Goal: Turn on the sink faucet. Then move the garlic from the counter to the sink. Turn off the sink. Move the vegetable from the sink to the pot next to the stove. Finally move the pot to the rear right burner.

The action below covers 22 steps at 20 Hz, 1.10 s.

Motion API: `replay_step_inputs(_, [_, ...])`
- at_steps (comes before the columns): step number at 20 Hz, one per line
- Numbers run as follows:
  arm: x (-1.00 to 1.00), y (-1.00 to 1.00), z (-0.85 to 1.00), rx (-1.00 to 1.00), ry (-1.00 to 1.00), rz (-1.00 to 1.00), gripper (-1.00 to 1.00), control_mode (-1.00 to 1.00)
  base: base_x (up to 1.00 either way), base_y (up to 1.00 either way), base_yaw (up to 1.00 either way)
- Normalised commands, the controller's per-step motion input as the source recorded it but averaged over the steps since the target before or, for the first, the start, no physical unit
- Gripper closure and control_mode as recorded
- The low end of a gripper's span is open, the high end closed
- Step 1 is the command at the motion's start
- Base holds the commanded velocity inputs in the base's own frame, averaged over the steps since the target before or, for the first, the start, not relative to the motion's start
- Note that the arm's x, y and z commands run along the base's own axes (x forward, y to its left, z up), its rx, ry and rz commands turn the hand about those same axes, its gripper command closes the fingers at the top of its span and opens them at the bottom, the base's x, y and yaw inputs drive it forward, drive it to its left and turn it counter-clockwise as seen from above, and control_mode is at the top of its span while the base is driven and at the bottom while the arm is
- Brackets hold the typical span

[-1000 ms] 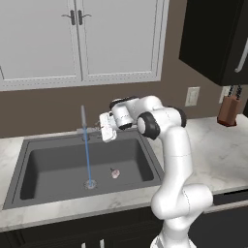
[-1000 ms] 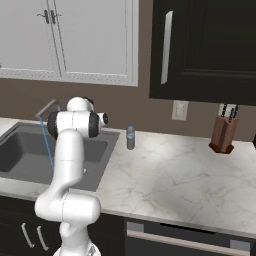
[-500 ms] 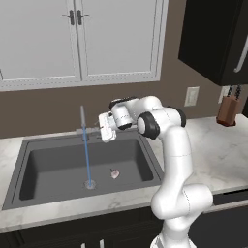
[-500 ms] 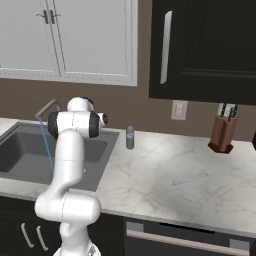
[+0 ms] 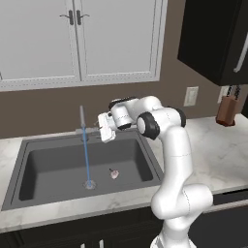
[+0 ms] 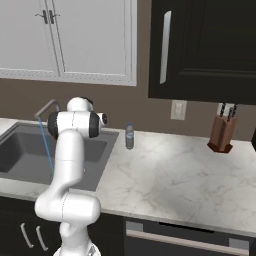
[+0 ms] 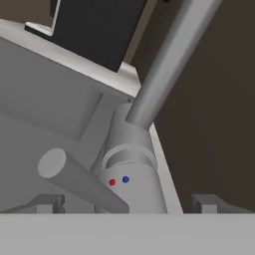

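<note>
Faucet (image 7: 134,169): matt grey metal, smooth, with a cylindrical lever (image 7: 74,180) of the same finish; red and blue dots on the body. Sink (image 5: 48,167): dark grey basin, matt and smooth. Surface (image 6: 170,175): white marble-look stone with grey veining, polished. Robot arm (image 5: 174,145): glossy white plastic shells with dark joints. Upper cabinets (image 5: 72,43): flat white paint, small dark metal handles. Knife block (image 6: 220,136): reddish-brown wood. Bottle (image 6: 129,136) at the surface's rear edge: translucent plastic.
</note>
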Motion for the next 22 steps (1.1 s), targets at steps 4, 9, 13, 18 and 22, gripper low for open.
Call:
replay_step_inputs(4, [0.0, 0.44, 0.35, -0.02, 0.0, 0.0, -1.0, -1.0, 0.0, 0.0, 0.0])
replay_step_inputs(9, [0.0, 0.53, 0.45, -0.03, 0.0, 0.0, -1.0, -1.0, 0.0, 0.0, 0.0])
replay_step_inputs(13, [0.0, 0.57, 0.45, -0.05, 0.0, -0.01, -1.0, -1.0, 0.0, 0.0, 0.0])
replay_step_inputs(18, [-0.01, 0.5, 0.47, -0.04, 0.0, -0.01, -1.0, -1.0, 0.0, 0.0, 0.0])
replay_step_inputs(22, [-0.15, 0.29, 0.54, -0.01, 0.0, -0.02, -1.0, -1.0, 0.0, 0.0, 0.0])
